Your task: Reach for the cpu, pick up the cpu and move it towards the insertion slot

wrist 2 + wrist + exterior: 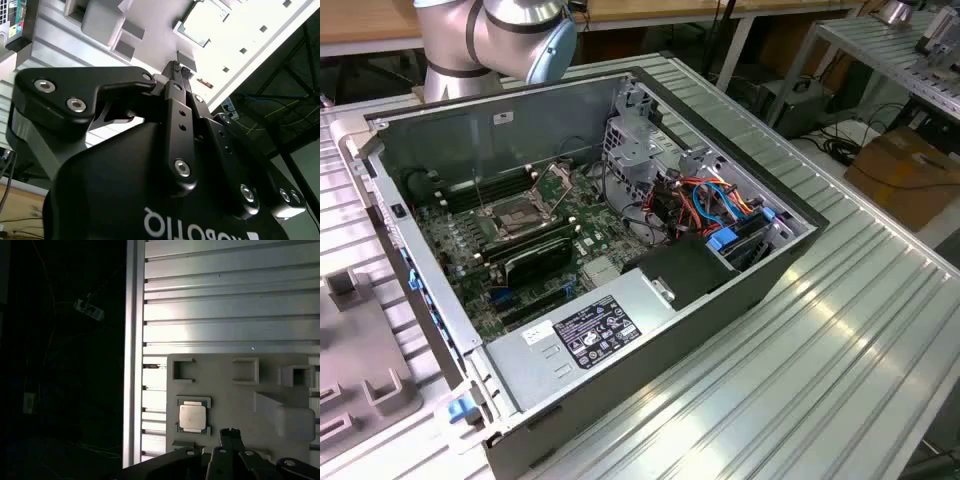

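You're holding the black gripper point(230, 433), jaws together, near the square silver cpu point(193, 417) sitting recessed in the grey fixture plate point(230, 392); it's looking light, stiff, fragile, so grip opposite edges.

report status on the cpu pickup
Gripper short of cpu, fingers shut, empty. Cpu seated in tray, untouched. Slot open. Nothing blocking cpu.

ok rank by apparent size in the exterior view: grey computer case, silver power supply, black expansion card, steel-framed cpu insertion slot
1. grey metal computer case
2. silver labelled power supply box
3. black rectangular expansion card and square steel-framed insertion slot: they look alike, so no ranking.
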